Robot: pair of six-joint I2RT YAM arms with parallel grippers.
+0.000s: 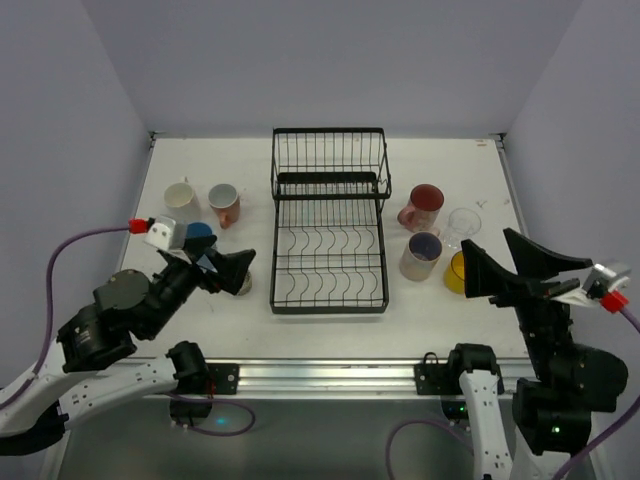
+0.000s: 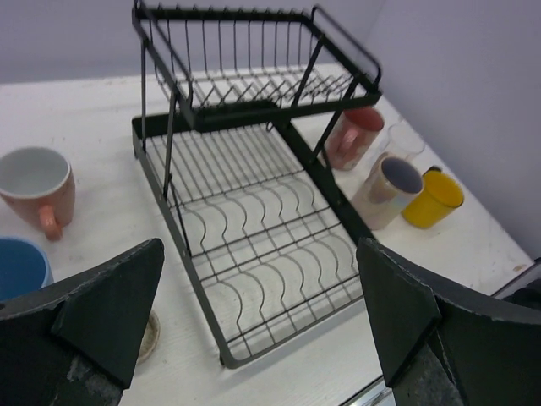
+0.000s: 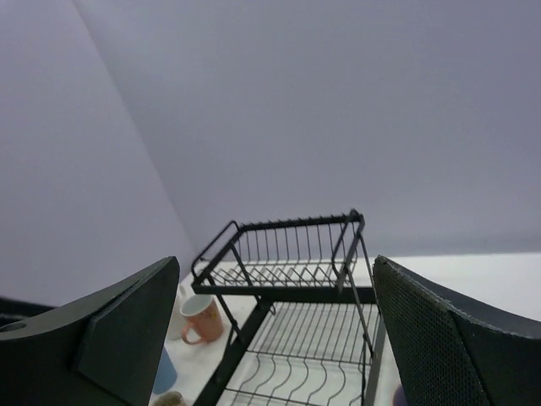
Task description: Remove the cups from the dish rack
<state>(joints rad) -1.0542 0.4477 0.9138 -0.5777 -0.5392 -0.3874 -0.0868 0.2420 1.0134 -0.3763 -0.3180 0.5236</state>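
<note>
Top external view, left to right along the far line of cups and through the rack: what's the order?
white cup → salmon-pink cup → black wire dish rack → dark red mug → clear glass cup

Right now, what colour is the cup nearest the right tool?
Yellow; the cup shows best in the left wrist view.

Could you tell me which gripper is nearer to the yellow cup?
Right. The right gripper hangs open just right of the yellow cup; the left gripper is across the dish rack, by the blue cup.
</note>
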